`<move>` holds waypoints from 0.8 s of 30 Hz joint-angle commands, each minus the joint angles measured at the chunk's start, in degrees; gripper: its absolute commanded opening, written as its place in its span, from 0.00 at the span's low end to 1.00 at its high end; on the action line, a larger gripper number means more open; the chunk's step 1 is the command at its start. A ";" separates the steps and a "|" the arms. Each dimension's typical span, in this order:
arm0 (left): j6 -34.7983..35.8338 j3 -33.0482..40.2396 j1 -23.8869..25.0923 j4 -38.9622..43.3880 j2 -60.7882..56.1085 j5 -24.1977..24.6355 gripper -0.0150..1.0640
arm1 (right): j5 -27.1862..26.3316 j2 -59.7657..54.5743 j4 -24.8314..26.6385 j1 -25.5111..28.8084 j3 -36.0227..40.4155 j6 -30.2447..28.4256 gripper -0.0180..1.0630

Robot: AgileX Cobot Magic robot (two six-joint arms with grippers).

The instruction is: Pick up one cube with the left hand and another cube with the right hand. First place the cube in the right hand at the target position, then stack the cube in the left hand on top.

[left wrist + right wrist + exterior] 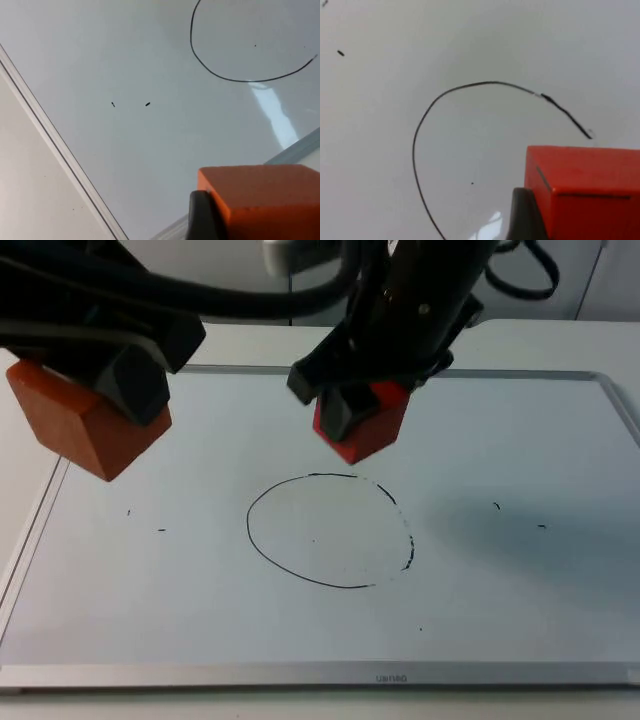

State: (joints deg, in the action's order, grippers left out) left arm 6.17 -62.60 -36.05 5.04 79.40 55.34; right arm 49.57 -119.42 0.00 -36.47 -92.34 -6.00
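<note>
Top view, right gripper red cube above circle rim

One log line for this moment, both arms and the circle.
left gripper: holds orange cube, aloft at board's left edge | right gripper: holds red cube, above circle's far rim | circle: bare

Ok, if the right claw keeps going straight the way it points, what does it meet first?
Probably the white board, at or near the black drawn circle. The right claw holds the red cube above it; depth is unclear.
</note>
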 commanded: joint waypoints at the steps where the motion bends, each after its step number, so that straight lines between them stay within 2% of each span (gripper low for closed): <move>1: 0.41 0.27 -0.42 0.13 -0.73 -1.75 0.01 | -0.48 -2.23 0.00 -1.89 -0.48 -0.43 0.01; 24: 0.28 0.27 -0.42 -0.36 -0.73 -3.18 0.01 | -1.16 -9.49 -1.58 -2.86 -0.48 1.53 0.01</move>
State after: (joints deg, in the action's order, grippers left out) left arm 6.17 -62.60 -36.05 5.14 79.28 52.99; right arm 48.94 -128.87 -1.11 -39.25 -92.34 -4.69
